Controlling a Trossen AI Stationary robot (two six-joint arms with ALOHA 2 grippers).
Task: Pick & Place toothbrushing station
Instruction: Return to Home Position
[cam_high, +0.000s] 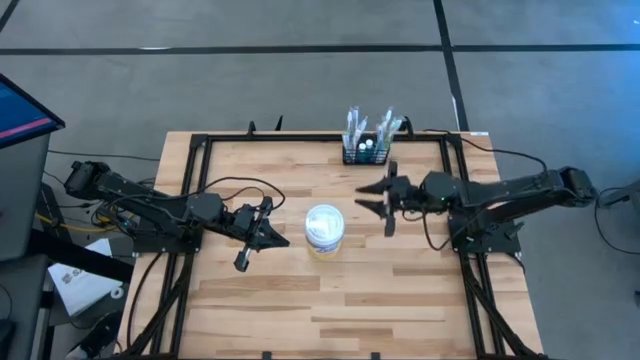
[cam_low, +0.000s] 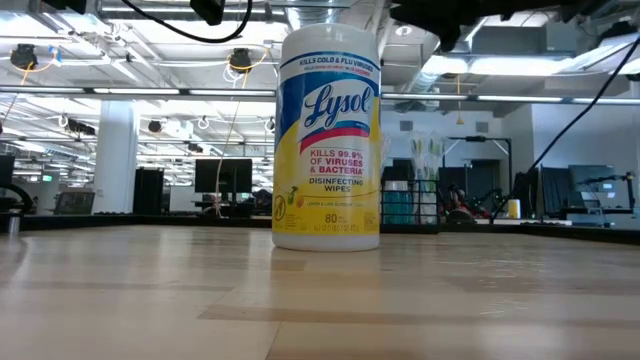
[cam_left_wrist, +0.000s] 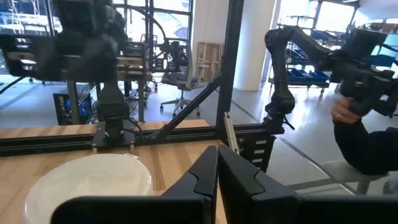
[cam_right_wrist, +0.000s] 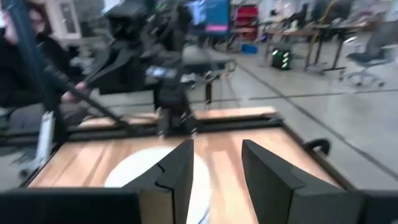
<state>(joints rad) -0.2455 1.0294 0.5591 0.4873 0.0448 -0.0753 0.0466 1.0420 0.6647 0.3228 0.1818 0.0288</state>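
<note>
The toothbrushing station (cam_high: 366, 148), a small black rack with white brushes and tubes standing in it, rests on the table by the far edge; the low view shows it (cam_low: 410, 195) behind the tub. A round white-lidded wipes tub (cam_high: 324, 228) stands upright mid-table. My right gripper (cam_high: 362, 197) hovers open and level to the right of the tub and on the near side of the station, with nothing between its fingers (cam_right_wrist: 180, 171). My left gripper (cam_high: 278, 238) hovers shut to the left of the tub, whose lid (cam_left_wrist: 93, 180) lies just past its fingers (cam_left_wrist: 236, 183).
A black metal frame (cam_high: 300, 138) runs around the table's edges. Bare wood lies toward the near edge (cam_high: 330, 310). A person (cam_left_wrist: 367, 143) shows beyond the table's right side in the left wrist view.
</note>
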